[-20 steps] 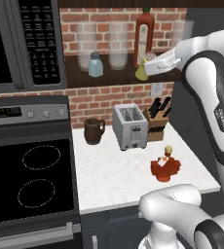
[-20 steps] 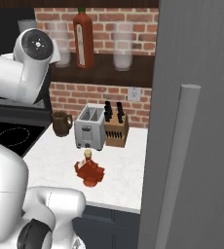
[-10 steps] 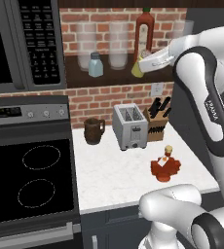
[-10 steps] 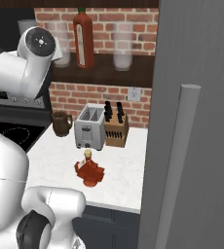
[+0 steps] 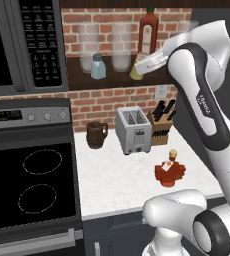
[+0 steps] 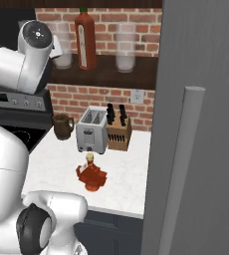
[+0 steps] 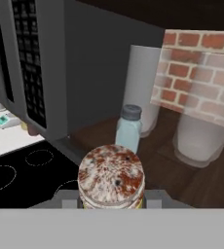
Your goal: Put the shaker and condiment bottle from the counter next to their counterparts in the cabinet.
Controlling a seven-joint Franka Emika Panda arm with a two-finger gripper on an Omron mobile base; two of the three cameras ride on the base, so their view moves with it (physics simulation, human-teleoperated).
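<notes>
Gripping small yellow cylindrical shaker [image 5: 135, 74] w/ two-finger gripper [image 5: 138, 68] — hovering nr pale blue silver-capped shaker [image 5: 98, 67] on dark wooden cabinet shelf [image 5: 114, 79].

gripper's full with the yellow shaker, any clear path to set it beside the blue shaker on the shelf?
Probably yes. The gripper, shut on the yellow shaker, is at shelf height, and bare board lies between it and the blue shaker.

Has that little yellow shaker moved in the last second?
Yes. The pincer has carried the yellow shaker leftward, from in front of the tall red bottle to just left of it.
</notes>
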